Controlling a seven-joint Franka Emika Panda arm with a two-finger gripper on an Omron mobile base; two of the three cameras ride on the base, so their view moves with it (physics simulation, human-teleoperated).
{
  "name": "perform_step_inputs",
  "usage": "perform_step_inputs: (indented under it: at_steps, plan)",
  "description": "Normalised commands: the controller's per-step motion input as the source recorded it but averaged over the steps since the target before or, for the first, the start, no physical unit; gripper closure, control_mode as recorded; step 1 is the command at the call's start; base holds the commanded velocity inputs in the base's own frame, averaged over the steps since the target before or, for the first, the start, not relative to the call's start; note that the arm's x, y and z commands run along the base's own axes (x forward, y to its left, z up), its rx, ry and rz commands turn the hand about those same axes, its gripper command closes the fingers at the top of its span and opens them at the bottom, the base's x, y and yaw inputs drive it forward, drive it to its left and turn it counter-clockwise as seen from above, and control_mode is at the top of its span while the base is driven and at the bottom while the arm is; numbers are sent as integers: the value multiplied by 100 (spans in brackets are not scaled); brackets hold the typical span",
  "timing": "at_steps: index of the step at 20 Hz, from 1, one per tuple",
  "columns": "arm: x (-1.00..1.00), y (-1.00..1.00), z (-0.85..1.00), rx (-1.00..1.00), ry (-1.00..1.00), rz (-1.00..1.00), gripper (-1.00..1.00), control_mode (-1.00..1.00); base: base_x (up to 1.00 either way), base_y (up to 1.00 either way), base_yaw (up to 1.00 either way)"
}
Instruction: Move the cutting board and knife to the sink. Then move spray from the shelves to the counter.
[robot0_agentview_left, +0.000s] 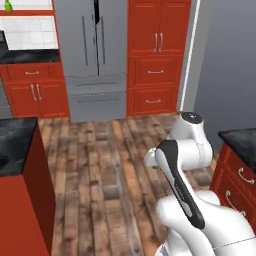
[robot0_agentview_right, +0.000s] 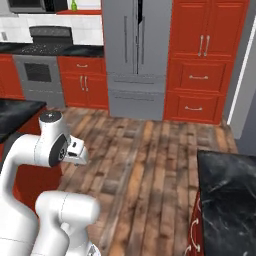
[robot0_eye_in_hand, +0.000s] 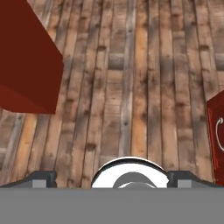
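The green spray (robot0_agentview_left: 7, 6) (robot0_agentview_right: 74, 5) stands far off on the red shelves (robot0_agentview_left: 27, 12) (robot0_agentview_right: 82, 12) against the white-tiled wall. The arm is folded over the wooden floor, well away from it. In the hand view my gripper (robot0_eye_in_hand: 113, 179) points down at the floor planks, open, its two dark fingertips (robot0_eye_in_hand: 41, 178) wide apart with nothing between them. Black marble counter (robot0_agentview_left: 15, 142) (robot0_agentview_right: 227, 192) flanks the robot on both sides. The cutting board, the knife and the sink are out of view.
A grey fridge (robot0_agentview_left: 95, 55) (robot0_agentview_right: 137, 50) and tall red cabinets (robot0_agentview_left: 157, 55) (robot0_agentview_right: 207, 55) line the far wall. A stove (robot0_agentview_right: 40, 75) stands left of the shelves. A red island corner (robot0_eye_in_hand: 26, 65) and a red cabinet front (robot0_eye_in_hand: 216, 135) border the floor.
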Motion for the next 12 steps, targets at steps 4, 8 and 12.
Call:
perform_step_inputs:
  at_steps: [4, 8, 12]
  plan:
    - [0, 0, 0, 0, 0, 0, -100, 100, 89, 14, 0]
    - [0, 0, 0, 0, 0, 0, -100, 100, 89, 14, 0]
    - [0, 0, 0, 0, 0, 0, -100, 100, 90, 13, 5]
